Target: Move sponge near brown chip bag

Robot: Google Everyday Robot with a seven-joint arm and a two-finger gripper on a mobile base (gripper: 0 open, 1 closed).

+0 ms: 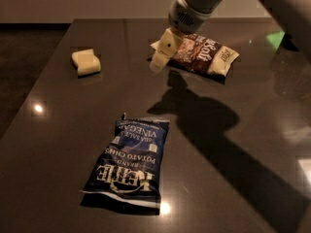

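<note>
The pale yellow sponge (86, 62) lies on the dark table at the far left. The brown chip bag (201, 53) with cream ends lies at the far middle-right. My gripper (159, 64) hangs above the table in front of the brown bag's left end, its cream fingers pointing down and left. It is well to the right of the sponge and holds nothing that I can see.
A dark blue Kettle chip bag (129, 162) lies flat near the front middle. The arm's shadow falls across the table's right half. A green object (275, 39) shows at the far right. The table's left edge (48, 72) runs close to the sponge.
</note>
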